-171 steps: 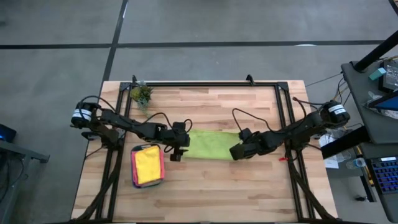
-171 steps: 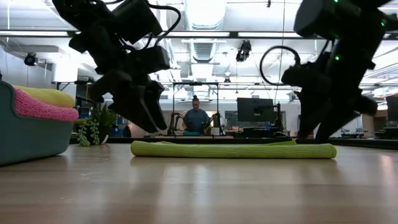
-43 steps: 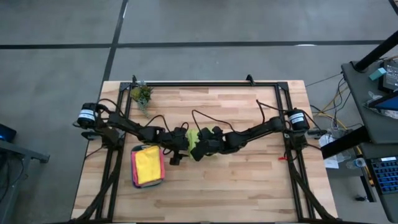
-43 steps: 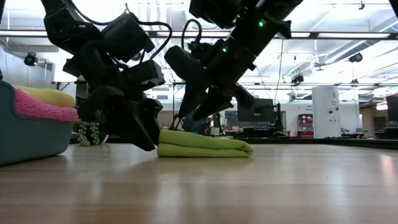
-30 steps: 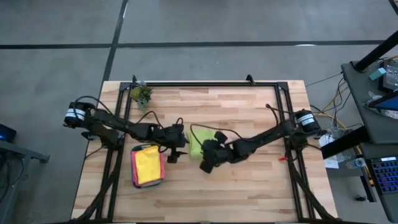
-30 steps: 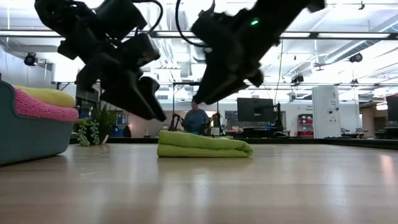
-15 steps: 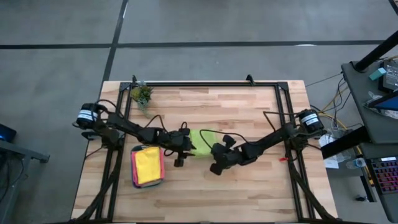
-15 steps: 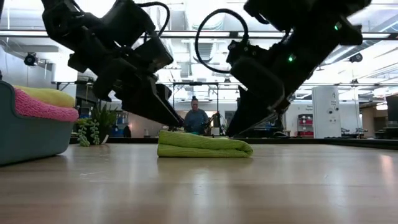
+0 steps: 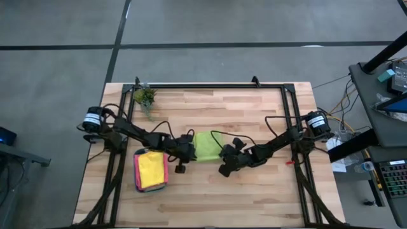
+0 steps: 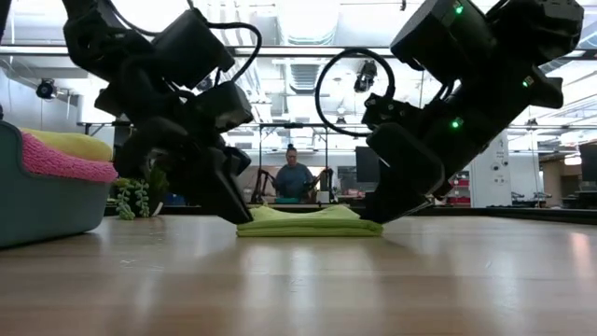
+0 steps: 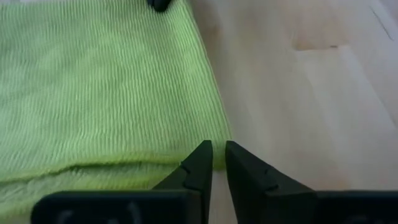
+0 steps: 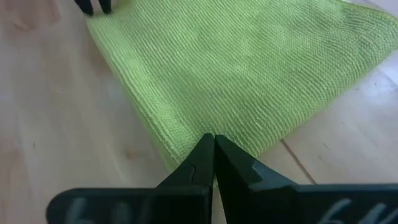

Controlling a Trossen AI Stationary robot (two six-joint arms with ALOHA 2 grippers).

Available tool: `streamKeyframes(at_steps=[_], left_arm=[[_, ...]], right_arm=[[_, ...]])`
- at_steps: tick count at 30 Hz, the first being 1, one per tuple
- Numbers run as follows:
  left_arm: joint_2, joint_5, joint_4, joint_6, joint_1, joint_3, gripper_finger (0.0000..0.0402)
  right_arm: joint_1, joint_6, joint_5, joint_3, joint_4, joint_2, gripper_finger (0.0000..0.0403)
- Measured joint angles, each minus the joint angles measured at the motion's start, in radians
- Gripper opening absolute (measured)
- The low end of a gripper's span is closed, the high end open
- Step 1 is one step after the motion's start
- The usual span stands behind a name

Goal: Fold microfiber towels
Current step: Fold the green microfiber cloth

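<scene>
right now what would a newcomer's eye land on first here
The folded lime green towel at the middle of the wooden table, with the left gripper and right gripper pressed in at its two near corners, both shut. Next, the teal tray of stacked folded towels, yellow towel on top, beside the left arm.

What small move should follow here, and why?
Probably lift the near edge and carry it across for another fold. The left gripper and right gripper have each pinched a near corner of the folded lime green towel, which lies flat on the table.
</scene>
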Motion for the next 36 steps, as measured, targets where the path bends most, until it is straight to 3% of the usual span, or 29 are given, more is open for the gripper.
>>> streamKeyframes(at_steps=[5,11,19,27,36], left_arm=[[-0.079,-0.022,-0.121,0.021,0.002,0.010,0.0028],[-0.142,-0.112,-0.068,0.128,0.011,0.007,0.0028],[-0.069,-0.156,0.107,0.160,0.100,0.001,0.0028],[-0.005,-0.196,0.127,0.158,0.161,0.002,0.0028],[0.021,-0.207,0.115,0.131,0.173,0.001,0.0028]], right_arm=[[0.000,-0.036,-0.008,0.007,-0.023,-0.016,0.0009],[-0.007,-0.132,-0.013,0.042,-0.076,-0.076,0.0008],[-0.118,-0.267,-0.002,0.055,-0.053,-0.107,0.0008],[-0.266,-0.308,-0.005,0.053,0.017,-0.040,0.0008],[-0.302,-0.321,-0.056,0.053,0.022,-0.006,0.0008]])
